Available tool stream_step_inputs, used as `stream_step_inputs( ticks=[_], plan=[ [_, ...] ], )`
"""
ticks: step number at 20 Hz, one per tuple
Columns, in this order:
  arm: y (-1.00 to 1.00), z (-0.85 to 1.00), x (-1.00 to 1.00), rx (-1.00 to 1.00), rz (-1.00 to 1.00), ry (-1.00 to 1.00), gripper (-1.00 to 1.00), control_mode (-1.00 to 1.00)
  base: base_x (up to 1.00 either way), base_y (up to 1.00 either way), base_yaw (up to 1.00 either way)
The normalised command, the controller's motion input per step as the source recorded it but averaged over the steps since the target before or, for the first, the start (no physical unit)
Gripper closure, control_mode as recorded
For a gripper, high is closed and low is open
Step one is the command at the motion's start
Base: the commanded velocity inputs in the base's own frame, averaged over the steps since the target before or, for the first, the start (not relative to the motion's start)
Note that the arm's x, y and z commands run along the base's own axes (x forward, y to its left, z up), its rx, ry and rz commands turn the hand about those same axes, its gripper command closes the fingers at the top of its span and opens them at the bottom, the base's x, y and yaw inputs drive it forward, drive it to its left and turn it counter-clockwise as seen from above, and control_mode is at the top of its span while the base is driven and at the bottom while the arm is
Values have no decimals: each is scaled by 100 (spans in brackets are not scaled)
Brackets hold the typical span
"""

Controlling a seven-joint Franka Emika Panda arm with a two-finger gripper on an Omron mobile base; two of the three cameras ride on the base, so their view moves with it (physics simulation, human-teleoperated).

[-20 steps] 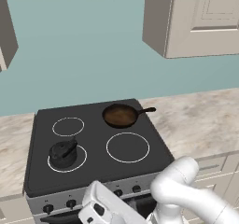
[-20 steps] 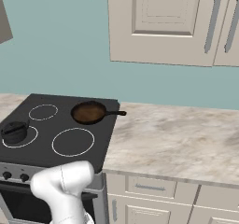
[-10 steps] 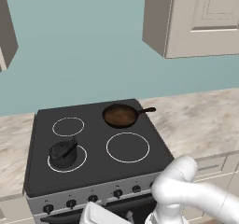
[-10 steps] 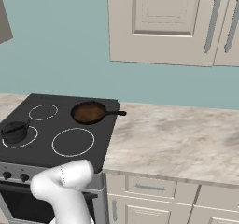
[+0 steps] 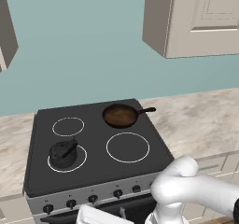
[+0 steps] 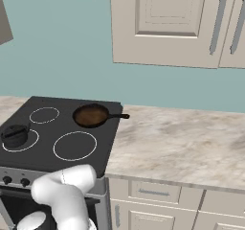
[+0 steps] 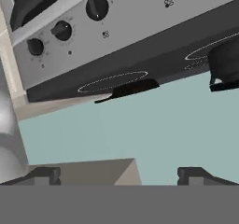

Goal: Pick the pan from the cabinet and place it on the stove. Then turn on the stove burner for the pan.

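Right base view — pan [image 6: 91, 115] near stove [image 6: 108, 147] edge.

Reached down low from the base, white arm [image 5: 196, 192] bent at a rounded elbow [image 6: 67, 186] and folded below the front edge of the base views. Held the hand [image 7: 119, 175] rolled over, so the hand view came out upside down. Kept both dark fingertips [image 7: 44, 175] spread wide apart with nothing between them, touching nothing.
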Motion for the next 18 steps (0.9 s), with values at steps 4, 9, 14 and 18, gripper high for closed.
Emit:
stream_step_inputs(
  ticks=[4,9,14,18],
  plan=[
    [21,-48,41,-15,0,0,-100,-100,0,0,0],
    [4,-53,31,-12,1,0,-100,-100,0,0,0],
    [0,-42,27,-3,8,0,-100,-100,0,0,0],
    [0,-30,30,0,12,0,-100,-100,0,0,0]
  ],
)
